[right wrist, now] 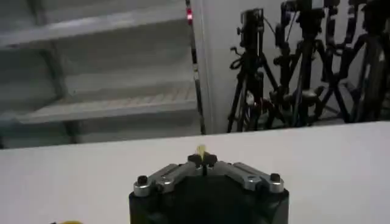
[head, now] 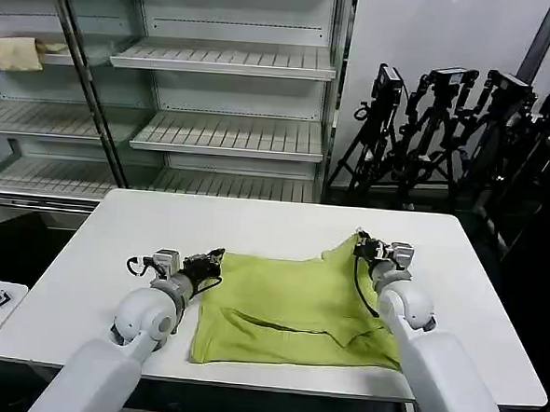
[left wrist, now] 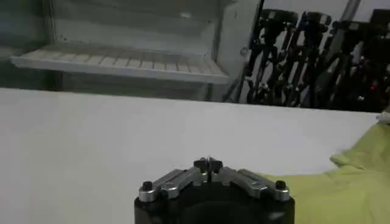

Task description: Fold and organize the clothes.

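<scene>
Behind the scene we see a run of grey wire shelving, and beside it a cluster of black tripods against the wall; both lie well beyond the two grippers. A small beige cloth rests on an upper shelf, far up and to the left of the left gripper.

The white counter carries the work. Bare counter stretches ahead of each gripper toward the shelving, as both wrist views confirm.

On the counter we find the lime yellow-green shirt, partly folded, its far edge held up off the counter, with a crease running across its near half. It lies between the two grippers: its left edge is at the left gripper, and its far right corner rises to the right gripper. In the left wrist view the shirt extends away from that gripper toward the other arm.

The left gripper sits low over the counter at the shirt's left edge. Its fingers are pressed together; we cannot tell whether any fabric is caught between them.

The right gripper is at the shirt's far right corner, where the fabric peaks upward. Its fingers are drawn together, and in the right wrist view a sliver of yellow-green fabric shows pinched at the tips, so we read it as gripping the shirt.
</scene>
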